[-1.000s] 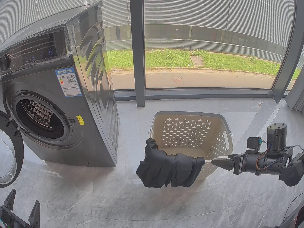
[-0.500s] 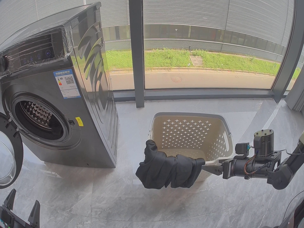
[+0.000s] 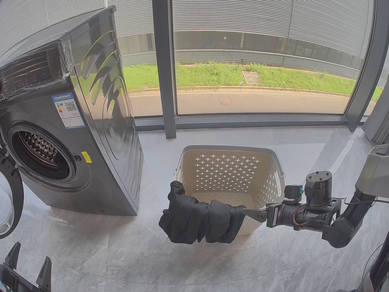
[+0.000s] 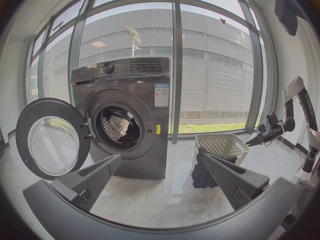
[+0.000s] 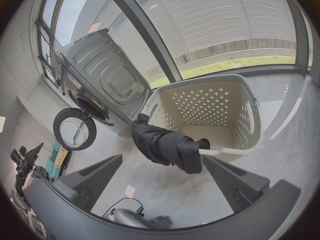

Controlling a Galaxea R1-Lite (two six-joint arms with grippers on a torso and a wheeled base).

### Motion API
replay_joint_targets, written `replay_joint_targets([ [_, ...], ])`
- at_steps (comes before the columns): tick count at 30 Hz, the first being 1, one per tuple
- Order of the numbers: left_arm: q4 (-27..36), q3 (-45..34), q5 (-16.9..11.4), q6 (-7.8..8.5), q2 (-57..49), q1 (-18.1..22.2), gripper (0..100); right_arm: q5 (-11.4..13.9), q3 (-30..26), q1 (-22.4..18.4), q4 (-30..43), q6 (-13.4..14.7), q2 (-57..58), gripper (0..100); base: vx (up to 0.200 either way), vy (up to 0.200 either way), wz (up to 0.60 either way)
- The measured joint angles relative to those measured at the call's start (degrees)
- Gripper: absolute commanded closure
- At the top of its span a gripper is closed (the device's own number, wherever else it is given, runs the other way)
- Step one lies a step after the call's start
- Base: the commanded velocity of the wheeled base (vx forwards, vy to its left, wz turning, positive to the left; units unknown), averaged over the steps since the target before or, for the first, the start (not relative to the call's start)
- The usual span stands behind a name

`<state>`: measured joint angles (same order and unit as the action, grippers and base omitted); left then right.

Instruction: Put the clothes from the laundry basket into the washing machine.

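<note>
Black clothes (image 3: pixel 200 224) drape the laundry basket (image 3: pixel 227 148) rim, centre frame. The right gripper (image 3: pixel 248 212) is just beside them, jaws spread and empty. The left gripper (image 3: pixel 32 251), lower left, has its jaws likewise.

At left stands 1 grey washing machine (image 3: pixel 60 114), with 1 round door (image 4: pixel 53 139) and 2 stickers on its front: 1 white label (image 3: pixel 68 110) and 1 small yellow sticker (image 3: pixel 86 157). At centre sits 1 cream laundry basket (image 3: pixel 227 149) with 1 black garment (image 3: pixel 198 222) over its near rim. There are 2 grippers: the left gripper (image 3: pixel 31 253) at near left, the right gripper (image 3: pixel 249 213) right of the garment.
</note>
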<state>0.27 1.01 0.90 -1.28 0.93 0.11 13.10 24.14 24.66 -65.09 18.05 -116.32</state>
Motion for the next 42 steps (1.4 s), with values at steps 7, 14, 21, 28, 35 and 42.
replay_joint_targets([
  [7, 0.0, 0.0, 0.0, 0.11, 0.0, -0.1, 0, -2.9, 5.2, 1.3, -3.1, 0.2, -7.7, 0, 0.000, 0.000, 0.00],
  [14, 0.0, 0.0, 0.0, 0.22, 0.0, -0.1, 0, -8.9, 11.4, 3.4, -2.9, 0.1, -12.8, 0, 0.000, 0.000, 0.00],
  [21, 0.0, 0.0, 0.0, 0.27, 0.0, 0.0, 0, -9.8, 15.3, 3.6, -1.3, 0.1, -15.7, 0, 0.000, 0.000, 0.00],
  [28, 0.0, 0.0, 0.0, -0.02, 0.0, 0.0, 0, -9.8, 16.1, 3.8, -2.0, 0.1, -18.1, 0, 0.000, 0.000, 0.00],
  [35, 0.0, 0.0, 0.1, 0.05, 0.0, -0.1, 0, -9.8, 17.1, 4.2, -4.1, 0.0, -21.4, 0, 0.086, 0.000, 0.00],
  [42, 0.0, 0.0, 0.1, 0.06, 0.0, 0.0, 0, -10.0, 17.7, 4.9, -8.0, -0.3, -24.3, 0, 0.000, 0.000, 0.00],
])
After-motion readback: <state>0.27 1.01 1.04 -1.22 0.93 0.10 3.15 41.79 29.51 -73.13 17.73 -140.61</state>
